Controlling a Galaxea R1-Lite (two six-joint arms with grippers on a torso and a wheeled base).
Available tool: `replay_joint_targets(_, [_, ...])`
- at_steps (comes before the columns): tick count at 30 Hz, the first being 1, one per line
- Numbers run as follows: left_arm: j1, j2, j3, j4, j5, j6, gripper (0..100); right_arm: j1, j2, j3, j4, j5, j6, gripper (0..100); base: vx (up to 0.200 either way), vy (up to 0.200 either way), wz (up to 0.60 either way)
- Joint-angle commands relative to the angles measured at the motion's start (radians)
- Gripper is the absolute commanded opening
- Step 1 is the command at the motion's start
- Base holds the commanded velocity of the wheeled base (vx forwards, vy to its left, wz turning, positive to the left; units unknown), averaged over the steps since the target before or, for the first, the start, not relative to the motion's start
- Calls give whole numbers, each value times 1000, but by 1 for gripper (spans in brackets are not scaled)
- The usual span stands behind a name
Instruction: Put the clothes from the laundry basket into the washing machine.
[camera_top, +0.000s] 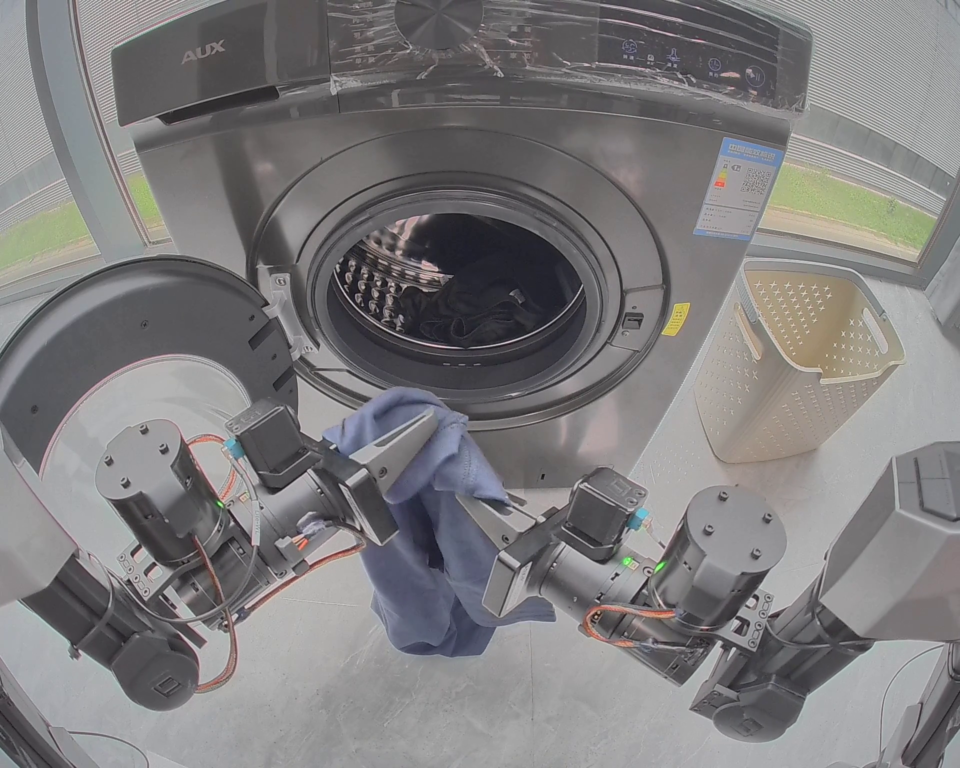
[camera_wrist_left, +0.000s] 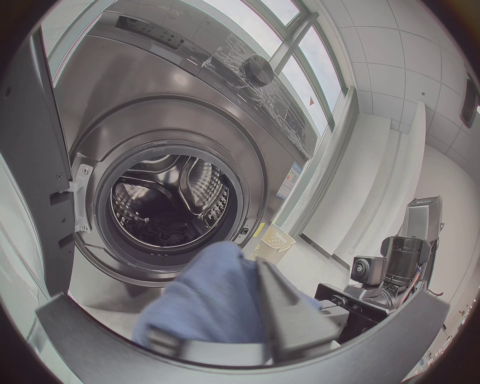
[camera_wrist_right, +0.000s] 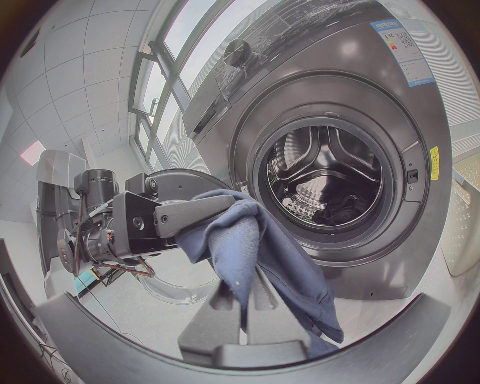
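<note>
Blue fleecy garment (camera_top: 430, 580), crumpled, pinched by right end effector (camera_top: 472, 507).

I have both arms held forward, forearms angled inward toward each other. My left claw (camera_top: 415, 432) is letting go of the blue garment (camera_top: 440, 570) near its top. My right claw (camera_top: 482, 512), slightly lower and just beside it, grips the same cloth.

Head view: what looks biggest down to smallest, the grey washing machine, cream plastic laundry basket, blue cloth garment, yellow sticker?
grey washing machine
cream plastic laundry basket and blue cloth garment: about alike; garment hangs nearer the camera, so unranked
yellow sticker
</note>
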Motion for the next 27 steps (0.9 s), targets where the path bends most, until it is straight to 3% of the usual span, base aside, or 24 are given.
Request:
replay_joint_targets(1, [3,3,-8,0,1,-23,100,9,-38,25,-1,1,5,0,0,0,0])
replay_joint_targets(4, [3,3,-17,0,3,-37,100,9,-50,38,-1,-1,11,0,0,0,0])
replay_joint_targets(16, [5,-3,-20,-1,3,-37,100,-30,-47,32,1,-10,45,0,0,0,0])
replay_joint_targets(20, [9,-9,-5,-1,1,-32,100,-64,-43,-8,1,-42,57,0,0,0,0])
replay_joint_targets(22, [0,-5,37,-1,1,-23,100,-93,-32,-70,10,-71,62,0,0,0,0])
replay_joint_targets(25, [-8,-2,109,-1,-11,-9,100,-121,-9,-117,14,-74,63,0,0,0,0])
replay_joint_targets(27, [-20,3,147,-1,-13,19,100,-127,7,-137,17,-77,63,0,0,0,0])
